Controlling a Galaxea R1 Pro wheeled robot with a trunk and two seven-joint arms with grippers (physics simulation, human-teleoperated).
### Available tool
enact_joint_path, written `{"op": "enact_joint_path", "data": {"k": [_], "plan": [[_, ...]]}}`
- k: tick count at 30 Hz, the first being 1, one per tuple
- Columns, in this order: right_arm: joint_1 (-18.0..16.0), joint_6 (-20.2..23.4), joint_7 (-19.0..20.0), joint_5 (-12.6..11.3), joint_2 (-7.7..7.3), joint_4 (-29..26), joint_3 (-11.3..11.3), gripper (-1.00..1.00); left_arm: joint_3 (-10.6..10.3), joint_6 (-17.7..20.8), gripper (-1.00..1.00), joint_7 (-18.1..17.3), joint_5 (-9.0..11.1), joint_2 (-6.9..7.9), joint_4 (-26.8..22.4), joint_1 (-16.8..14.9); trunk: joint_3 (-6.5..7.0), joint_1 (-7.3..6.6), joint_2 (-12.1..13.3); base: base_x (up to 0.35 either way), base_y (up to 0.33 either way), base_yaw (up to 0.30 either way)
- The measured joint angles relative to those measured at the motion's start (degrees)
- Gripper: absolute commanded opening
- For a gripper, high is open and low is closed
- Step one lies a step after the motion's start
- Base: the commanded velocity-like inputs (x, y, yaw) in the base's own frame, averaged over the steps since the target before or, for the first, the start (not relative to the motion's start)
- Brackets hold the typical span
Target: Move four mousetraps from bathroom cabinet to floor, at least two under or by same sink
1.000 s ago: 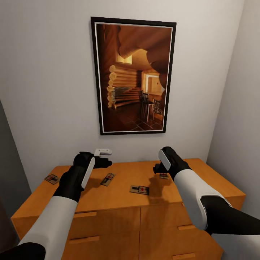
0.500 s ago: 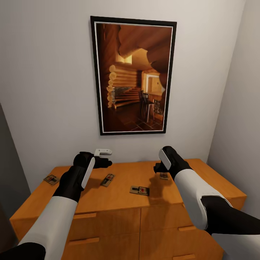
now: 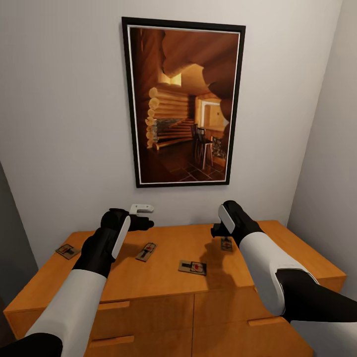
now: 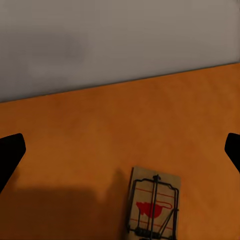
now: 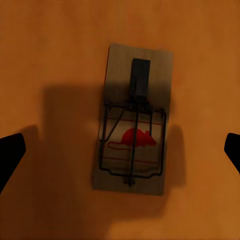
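Four mousetraps lie flat on the orange-brown cabinet (image 3: 163, 292) top: one at the far left (image 3: 68, 251), one left of centre (image 3: 146, 251), one near the middle (image 3: 192, 267), one at the right (image 3: 226, 244). My left gripper (image 3: 141, 224) hovers open above the top, behind the left-of-centre mousetrap (image 4: 152, 207); its dark fingertips (image 4: 10, 155) stand wide apart. My right gripper (image 3: 216, 231) hangs open straight over the right mousetrap (image 5: 132, 145), with its fingertips (image 5: 10, 155) well clear on either side. Neither holds anything.
A tall framed picture (image 3: 182, 101) of a log cabin interior hangs on the white wall (image 3: 64, 124) behind the cabinet. A side wall (image 3: 329, 163) closes in at the right. Drawer fronts with handles (image 3: 113, 305) face me below the top.
The whole view has shifted: the cabinet now looks nearer and wider, so the camera moved. Both arms keep the same pose and both grippers stay open.
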Motion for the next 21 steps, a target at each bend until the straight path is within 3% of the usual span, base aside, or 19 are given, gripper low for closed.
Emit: {"op": "enact_joint_path", "data": {"k": [11, 16, 21], "plan": [[0.00, 0.00, 0.05, -0.19, -0.01, 0.54, -0.50, 1.00, 0.03, 0.00, 1.00, 0.00, 0.01, 0.00, 0.04, 0.00, 0.00, 0.00, 0.00, 0.004, 0.000, 0.000], [0.00, -0.01, 0.06, -0.67, -0.07, 0.66, -3.09, 1.00, 0.01, 0.00, 1.00, -0.03, 0.03, -0.03, 0.16, 0.00, 0.00, 0.00, 0.00, 0.000, 0.000, 0.000], [0.02, -0.01, -0.21, -0.89, -0.19, 0.80, -7.69, 1.00, -0.01, 0.00, 1.00, -0.03, 0.07, -0.07, 0.51, 0.00, 0.00, 0.00, 0.00, 0.000, 0.000, 0.000]]}}
